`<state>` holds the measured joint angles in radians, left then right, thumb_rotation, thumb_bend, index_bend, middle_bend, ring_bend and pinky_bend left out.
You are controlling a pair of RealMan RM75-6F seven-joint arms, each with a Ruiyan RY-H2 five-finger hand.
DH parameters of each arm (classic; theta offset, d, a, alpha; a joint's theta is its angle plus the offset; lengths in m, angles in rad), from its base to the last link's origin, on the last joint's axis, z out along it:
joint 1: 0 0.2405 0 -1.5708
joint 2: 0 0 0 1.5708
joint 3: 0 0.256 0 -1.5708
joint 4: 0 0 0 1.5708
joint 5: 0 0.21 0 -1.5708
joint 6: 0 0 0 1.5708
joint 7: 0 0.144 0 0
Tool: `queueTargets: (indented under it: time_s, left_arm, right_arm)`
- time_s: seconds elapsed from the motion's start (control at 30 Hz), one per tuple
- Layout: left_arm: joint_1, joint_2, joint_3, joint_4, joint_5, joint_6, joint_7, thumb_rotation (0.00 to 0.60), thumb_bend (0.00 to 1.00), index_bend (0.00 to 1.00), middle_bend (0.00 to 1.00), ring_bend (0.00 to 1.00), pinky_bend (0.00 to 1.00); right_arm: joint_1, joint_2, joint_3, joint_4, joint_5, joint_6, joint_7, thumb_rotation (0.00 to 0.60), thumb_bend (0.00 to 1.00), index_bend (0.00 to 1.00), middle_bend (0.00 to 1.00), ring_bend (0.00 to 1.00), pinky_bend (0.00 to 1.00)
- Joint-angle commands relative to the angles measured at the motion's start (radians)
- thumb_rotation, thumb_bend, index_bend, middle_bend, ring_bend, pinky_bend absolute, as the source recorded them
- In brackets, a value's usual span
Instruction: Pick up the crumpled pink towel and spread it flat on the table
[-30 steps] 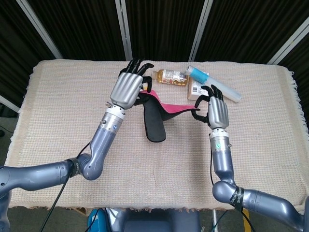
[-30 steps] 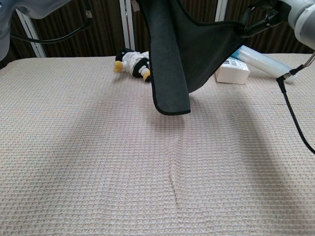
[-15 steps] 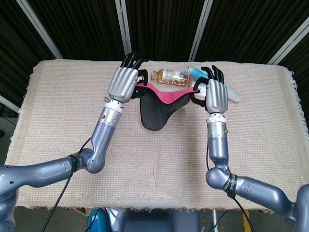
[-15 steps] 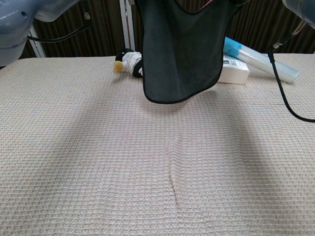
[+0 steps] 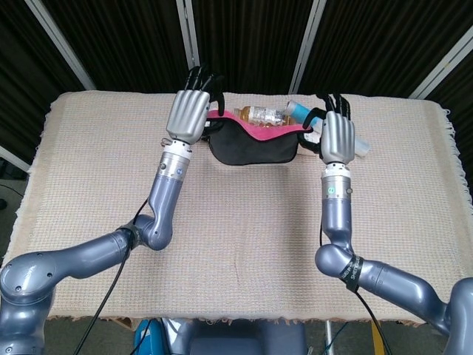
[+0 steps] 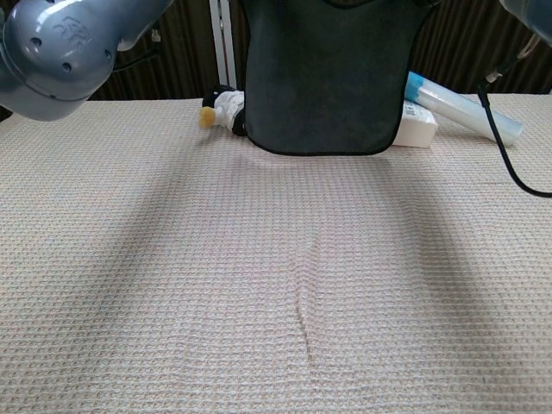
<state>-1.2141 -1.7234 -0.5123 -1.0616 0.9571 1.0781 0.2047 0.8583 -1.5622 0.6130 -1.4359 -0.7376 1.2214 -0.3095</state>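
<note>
The towel (image 5: pixel 255 144) hangs stretched in the air between my two hands, pink on its upper face along the top edge and dark grey on the side facing me. My left hand (image 5: pixel 191 111) grips its left corner and my right hand (image 5: pixel 335 134) grips its right corner, both raised over the far part of the table. In the chest view the towel (image 6: pixel 323 82) shows as a wide dark sheet with a rounded lower edge hovering just above the cloth; the hands themselves are out of that frame, only parts of both arms show.
Behind the towel lie a drink bottle (image 5: pixel 260 115), a white box (image 6: pixel 414 125) and a blue-capped clear tube (image 6: pixel 461 105). A small black-and-white plush toy (image 6: pixel 222 110) sits at the far centre-left. The beige woven tablecloth (image 5: pixel 236 244) covers the table.
Both hands have moved apart and toward the far edge, the right one also up. The towel, which hung as a narrow drooping fold, is now pulled out wide between them.
</note>
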Motion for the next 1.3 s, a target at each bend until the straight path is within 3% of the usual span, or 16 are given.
queueTargets:
  time_s: [0.03,0.23,0.77,0.93,1.3]
  left_arm:
    - [0.023,-0.013,0.026,0.002,0.013,0.0,-0.02,0.6,0.57,0.65,0.19,0.0,0.0]
    - [0.087,-0.017,0.078,-0.052,0.043,0.034,-0.044,0.6,0.57,0.65,0.19,0.0,0.0]
    - [0.269,0.027,0.21,-0.335,0.115,0.14,-0.045,0.6,0.57,0.65,0.19,0.0,0.0]
    - [0.316,0.025,0.262,-0.372,0.144,0.16,-0.041,0.6,0.57,0.65,0.19,0.0,0.0]
    - [0.4,0.031,0.326,-0.421,0.214,0.202,-0.063,0.6,0.57,0.65,0.19,0.0,0.0]
  right_arm:
    - [-0.016,0.001,-0.02,-0.003,-0.005,-0.003,0.012,0.6,0.59,0.74,0.21,0.0,0.0]
    - [-0.064,0.001,-0.076,-0.032,-0.019,0.002,0.039,0.6,0.59,0.74,0.21,0.0,0.0]
    - [-0.209,0.02,-0.239,-0.224,-0.119,0.107,0.049,0.6,0.59,0.74,0.22,0.0,0.0]
    - [-0.252,0.024,-0.295,-0.25,-0.156,0.134,0.047,0.6,0.59,0.74,0.22,0.0,0.0]
    - [-0.323,0.03,-0.368,-0.289,-0.233,0.173,0.062,0.6,0.59,0.74,0.22,0.0,0.0]
